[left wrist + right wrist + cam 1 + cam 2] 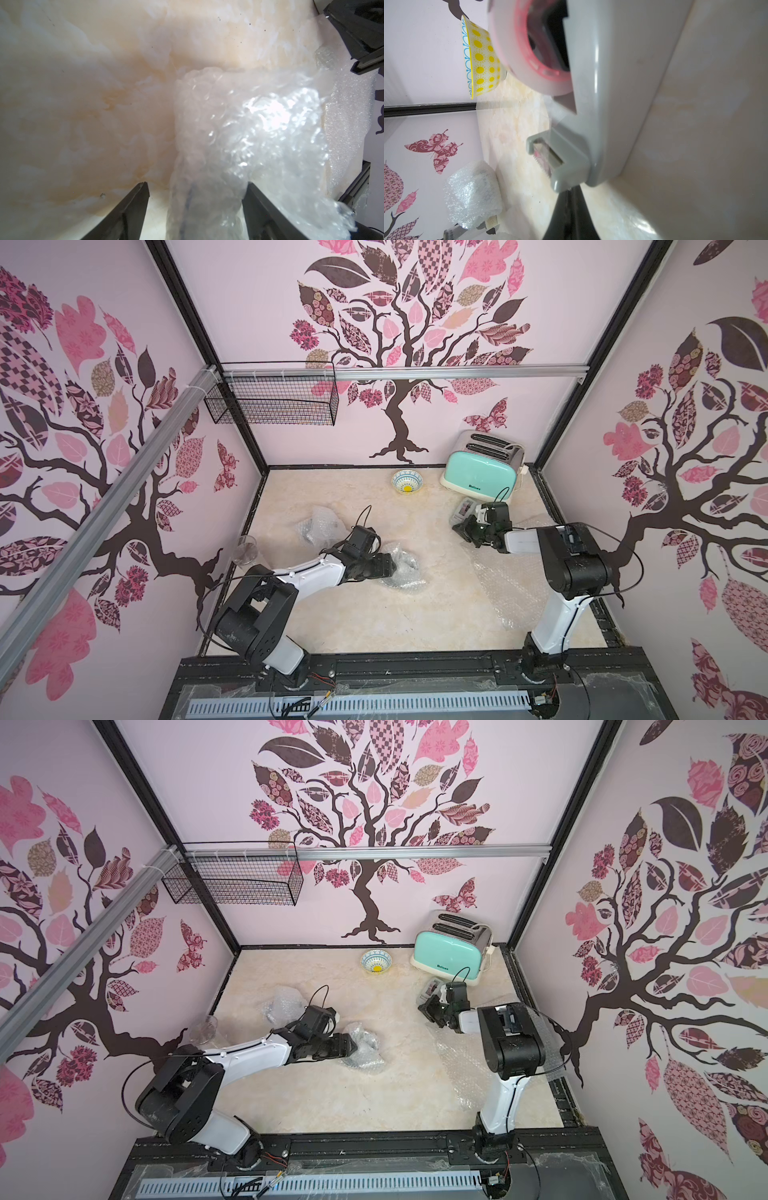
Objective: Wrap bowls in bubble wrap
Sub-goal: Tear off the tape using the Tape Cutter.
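Crinkled clear bubble wrap is lying as a shiny bundle [401,568] mid-table [374,626] in both top views. The bent left arm [316,572] is reaching low to it. A round patterned bowl [407,482] is sitting unwrapped near the back wall, beside a mint toaster [478,468]. A flat sheet [507,585] is lying under the right arm [519,541].

In the left wrist view, the left jaws are standing open with the bundle [239,145] between them.

In the right wrist view, the right jaws are pressing closed just beside a smooth grey tape dispenser [612,104].

Small brand word on mint toaster [478,470], illegible.
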